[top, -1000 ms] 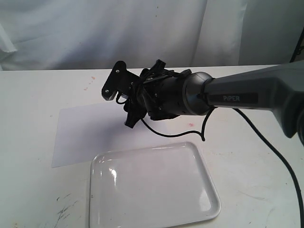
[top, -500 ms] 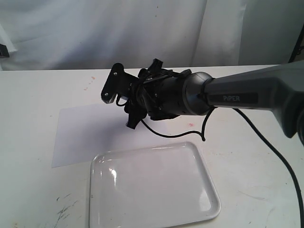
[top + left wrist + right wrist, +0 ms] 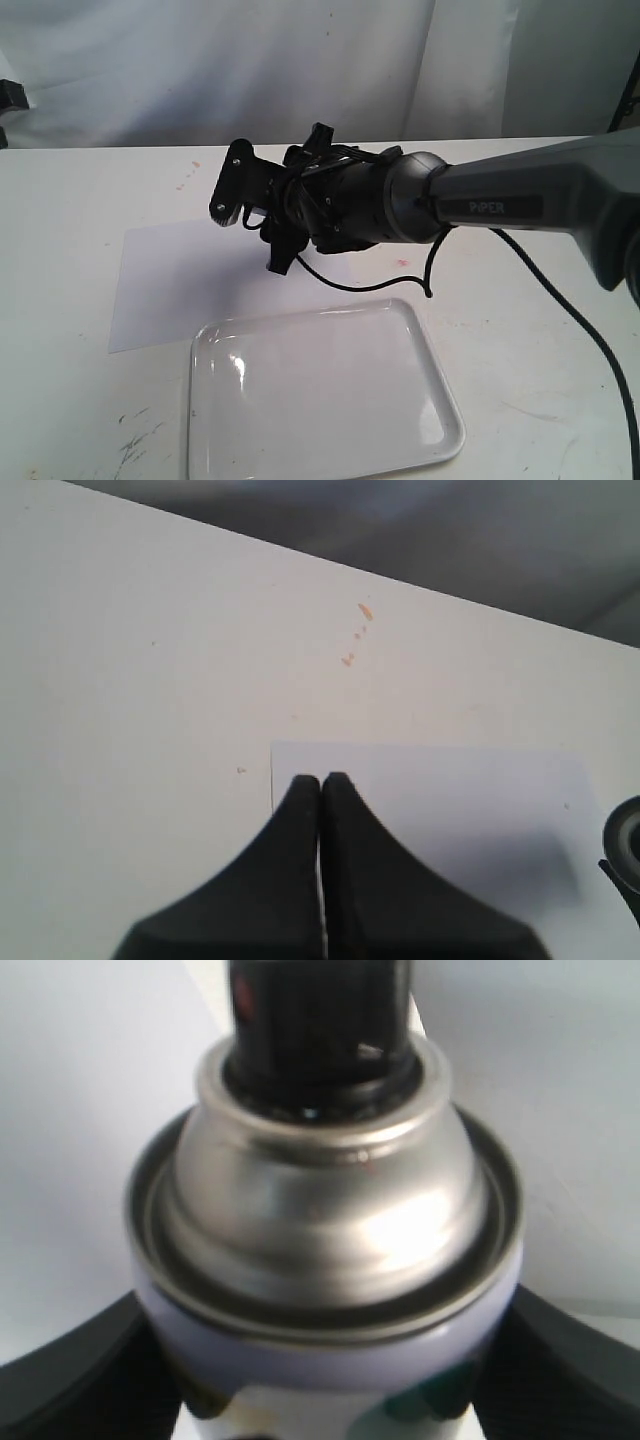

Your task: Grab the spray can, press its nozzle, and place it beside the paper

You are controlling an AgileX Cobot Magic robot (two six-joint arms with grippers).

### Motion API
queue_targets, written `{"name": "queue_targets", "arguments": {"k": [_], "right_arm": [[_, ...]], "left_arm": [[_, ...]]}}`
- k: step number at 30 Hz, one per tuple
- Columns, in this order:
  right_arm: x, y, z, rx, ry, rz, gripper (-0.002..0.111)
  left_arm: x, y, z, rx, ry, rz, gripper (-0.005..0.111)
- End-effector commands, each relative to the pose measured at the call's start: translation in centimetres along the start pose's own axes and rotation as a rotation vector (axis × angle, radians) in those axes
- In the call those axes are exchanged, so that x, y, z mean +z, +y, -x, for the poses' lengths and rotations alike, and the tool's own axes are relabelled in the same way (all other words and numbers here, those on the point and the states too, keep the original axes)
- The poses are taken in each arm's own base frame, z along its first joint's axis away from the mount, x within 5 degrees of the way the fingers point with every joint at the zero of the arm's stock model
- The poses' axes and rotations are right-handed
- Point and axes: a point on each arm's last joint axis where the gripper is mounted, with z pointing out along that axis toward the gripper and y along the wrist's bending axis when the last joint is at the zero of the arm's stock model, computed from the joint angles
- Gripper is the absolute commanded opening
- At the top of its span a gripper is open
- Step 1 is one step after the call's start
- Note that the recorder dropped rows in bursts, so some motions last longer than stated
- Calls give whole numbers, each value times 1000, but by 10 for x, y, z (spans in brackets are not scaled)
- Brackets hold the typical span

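Note:
In the right wrist view, my right gripper (image 3: 320, 1405) is shut on the spray can (image 3: 330, 1350), with a dark finger on each side of its white body. The can's silver dome (image 3: 330, 1210) and black nozzle (image 3: 315, 1030) rise out of the grip, and nothing touches the nozzle. In the exterior view this gripper (image 3: 252, 222) hangs above the far part of the white paper (image 3: 170, 290) and hides the can. My left gripper (image 3: 321, 780) is shut and empty, held high off to the left of the paper.
A glossy white rimmed tray (image 3: 440, 420) lies at the front, overlapping the paper's near edge. A black cable (image 3: 560, 300) trails from the right arm across the table. A small dark part (image 3: 10, 97) shows at the far left edge. Orange specks (image 3: 357, 635) mark the table.
The right gripper with the can has shifted a little left and tilted. A dark part has come into view at the exterior view's left edge.

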Motion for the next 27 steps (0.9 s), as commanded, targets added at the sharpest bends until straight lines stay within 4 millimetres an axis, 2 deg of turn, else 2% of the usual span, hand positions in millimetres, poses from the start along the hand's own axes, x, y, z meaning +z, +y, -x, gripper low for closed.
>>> {"name": "queue_targets", "arguments": {"k": [1,7,13,20,27], "right_arm": [[-1,-4,3,-43,-17,-18,0],[1,-3,1,-45,4,-26,0],[2,-3,0,-44,11,-28,0],[2,-2,0,-47,12,-27,0],[2,-2,-1,-48,13,-25,0]], "left_arm": [[17,-8,5,68,101,-74,0],[59,-24,16,112,312,-236,0],[93,-37,26,126,425,-386,0],[122,-44,30,121,493,-520,0],[148,-50,22,65,575,-680,0]]}}
